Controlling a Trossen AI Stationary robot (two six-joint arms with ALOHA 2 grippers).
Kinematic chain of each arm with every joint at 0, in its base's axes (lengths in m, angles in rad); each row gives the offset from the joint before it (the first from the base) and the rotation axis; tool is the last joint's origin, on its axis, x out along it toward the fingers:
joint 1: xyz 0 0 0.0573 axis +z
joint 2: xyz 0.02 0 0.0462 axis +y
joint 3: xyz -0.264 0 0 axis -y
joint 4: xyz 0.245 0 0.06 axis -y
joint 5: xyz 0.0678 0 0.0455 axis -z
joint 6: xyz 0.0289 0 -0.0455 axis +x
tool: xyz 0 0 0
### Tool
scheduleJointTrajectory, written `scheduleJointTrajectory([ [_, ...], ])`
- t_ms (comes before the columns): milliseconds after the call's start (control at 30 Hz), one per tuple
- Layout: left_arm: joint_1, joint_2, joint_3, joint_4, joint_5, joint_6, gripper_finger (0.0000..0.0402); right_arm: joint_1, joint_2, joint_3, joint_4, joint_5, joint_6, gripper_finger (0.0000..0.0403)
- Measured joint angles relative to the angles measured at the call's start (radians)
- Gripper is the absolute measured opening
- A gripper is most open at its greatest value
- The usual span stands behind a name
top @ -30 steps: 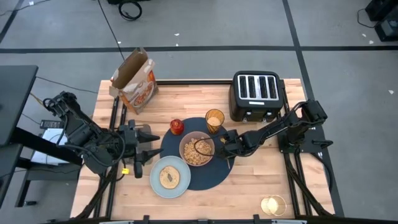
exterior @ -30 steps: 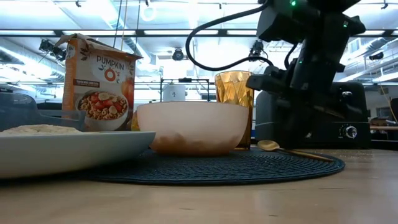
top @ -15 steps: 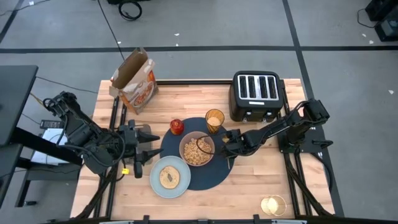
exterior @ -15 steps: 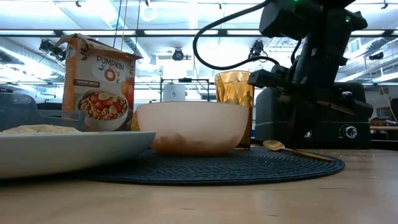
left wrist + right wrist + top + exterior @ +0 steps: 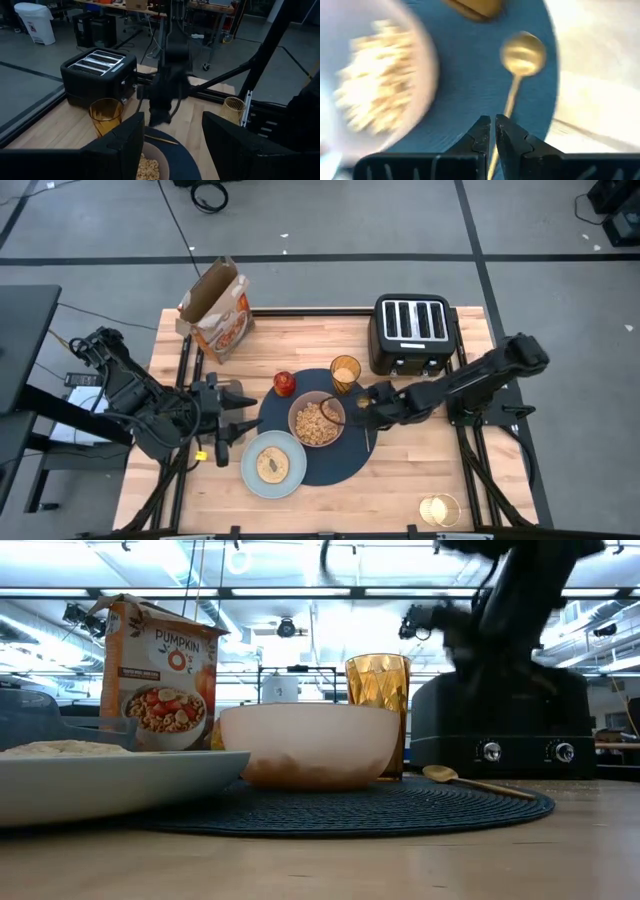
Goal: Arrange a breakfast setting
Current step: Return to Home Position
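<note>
Lifting its gripper slightly, the right arm has folded its elbow outward since a second ago. Its right gripper (image 5: 492, 120) now hangs over the edge of the navy placemat (image 5: 335, 465), clear of the gold spoon (image 5: 522, 52). Its fingers (image 5: 481, 132) are pressed almost together with nothing between them. The spoon lies flat on the placemat just right of the pink bowl (image 5: 317, 420), where an eater's hand would find it.

Cereal fills the bowl, which sits mid-mat as the centrepiece. The red apple (image 5: 285, 383) stands at its far left and the amber cup (image 5: 345, 370) at its far right, both within reach but out of the bowl's way. The pale plate (image 5: 250, 477) carries the bagel (image 5: 273, 465) and overlaps the mat's near-left edge.

The left gripper (image 5: 240, 415) waits beside the plate, its fingers half open and empty. The black toaster (image 5: 412, 330) and the cereal box (image 5: 215, 310) stand apart from the setting.

By my reading the setting is complete, and only the right arm's retreat remains. Lifting well above the spoon first would avoid nudging it.
</note>
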Motion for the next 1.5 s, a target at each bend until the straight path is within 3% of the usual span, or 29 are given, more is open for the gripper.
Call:
scheduleJointTrajectory([
  [100,0.000,0.000,0.000,0.029,0.008,0.023,0.0205,0.022,-0.106,0.000,0.010,0.021,-0.188,0.0038],
  [233,0.012,0.001,0.000,0.139,0.094,0.101,0.0205,0.066,-0.254,0.000,0.156,-0.019,-0.585,0.0024],
  [400,0.099,0.045,0.000,0.358,0.282,0.273,0.0192,0.100,-0.409,0.000,0.415,-0.139,-0.922,0.0009],
  [533,0.187,0.068,0.001,0.486,0.448,0.360,0.0166,0.096,-0.517,0.000,0.491,-0.101,-1.195,0.0027],
  [800,0.393,0.072,0.000,0.552,0.610,0.403,0.0093,0.094,-0.680,0.000,0.443,-0.084,-1.321,0.0035],
  [933,0.496,0.076,-0.080,0.757,0.747,0.421,0.0059,0.095,-0.714,-0.014,0.443,-0.044,-1.367,0.0032],
  [1033,0.561,0.075,-0.206,0.918,0.824,0.421,0.0039,0.095,-0.755,-0.065,0.542,-0.043,-1.466,0.0032],
  [1200,0.640,0.005,-0.395,1.123,0.839,0.387,0.0019,0.095,-0.885,-0.214,0.668,-0.088,-1.506,0.0032],
  [1333,0.695,-0.049,-0.480,1.078,0.835,0.471,0.0017,0.095,-1.043,-0.327,0.672,-0.185,-1.526,0.0032],
  [1500,0.730,-0.062,-0.538,1.014,0.833,0.515,0.0020,0.095,-1.178,-0.427,0.676,-0.178,-1.531,0.0031],
])
